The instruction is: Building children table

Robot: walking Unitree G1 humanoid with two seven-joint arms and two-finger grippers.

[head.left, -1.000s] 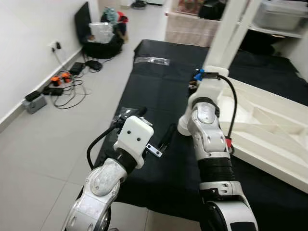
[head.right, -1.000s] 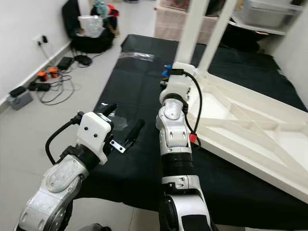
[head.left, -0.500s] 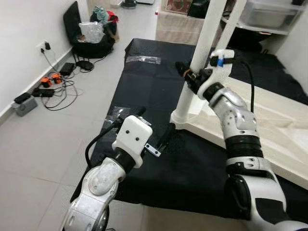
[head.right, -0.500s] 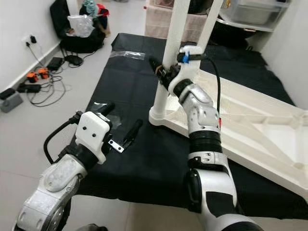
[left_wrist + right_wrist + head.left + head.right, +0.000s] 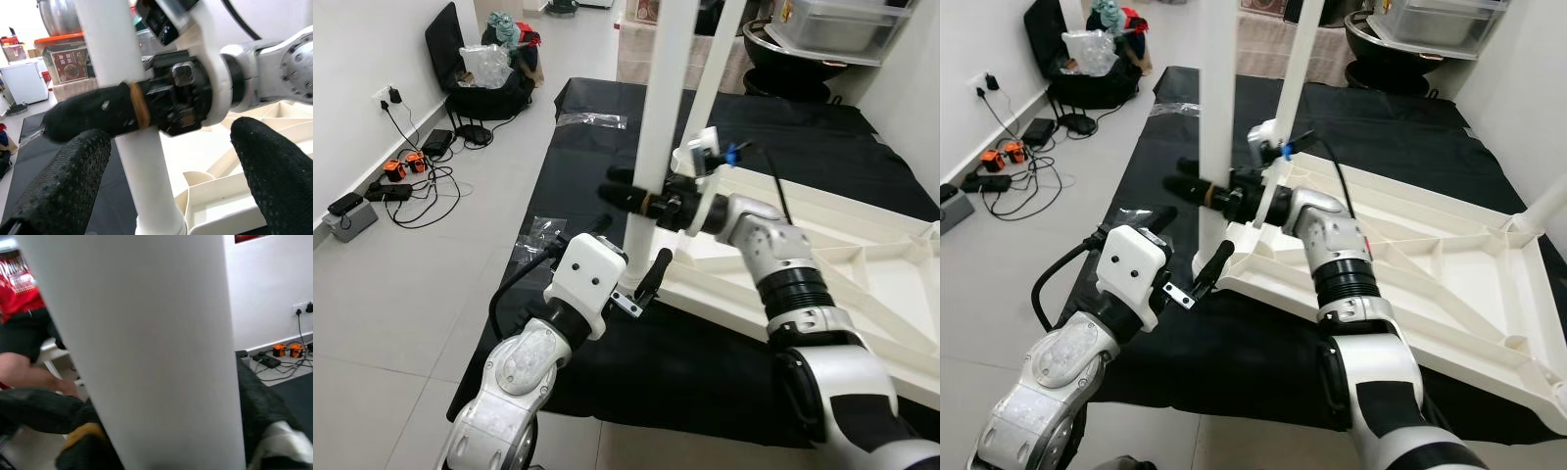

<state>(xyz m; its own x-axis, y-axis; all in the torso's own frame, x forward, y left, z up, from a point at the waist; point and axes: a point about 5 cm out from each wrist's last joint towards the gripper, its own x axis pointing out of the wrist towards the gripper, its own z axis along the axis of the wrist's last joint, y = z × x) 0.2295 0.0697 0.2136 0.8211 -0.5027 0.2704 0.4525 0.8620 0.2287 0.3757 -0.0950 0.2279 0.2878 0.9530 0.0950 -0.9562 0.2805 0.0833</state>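
Observation:
A white children's table (image 5: pixel 1410 264) lies upside down on a black mat (image 5: pixel 607 157), its legs pointing up. My right gripper (image 5: pixel 641 201) is shut on the nearest leg (image 5: pixel 656 98) a little above its base, with one black finger (image 5: pixel 93 112) crossing the front of it. The same leg (image 5: pixel 146 347) runs between the fingers in the right wrist view. My left gripper (image 5: pixel 1190 240) hangs open just in front of that leg's base, its two fingertips (image 5: pixel 63 186) apart with nothing between them. A second leg (image 5: pixel 715 78) rises behind.
Cables and chargers (image 5: pixel 401 166) lie on the tiled floor at the left wall, with a black bag (image 5: pixel 489 83) beyond. Clear plastic bags (image 5: pixel 592 119) rest on the mat. A grey storage bin (image 5: pixel 832 24) stands at the back. A person in red (image 5: pixel 19 279) sits beyond the leg.
My right arm has swung left and its fingers have closed round the near table leg. The leg now stands closer to my left gripper, which has kept still. The camera has shifted.

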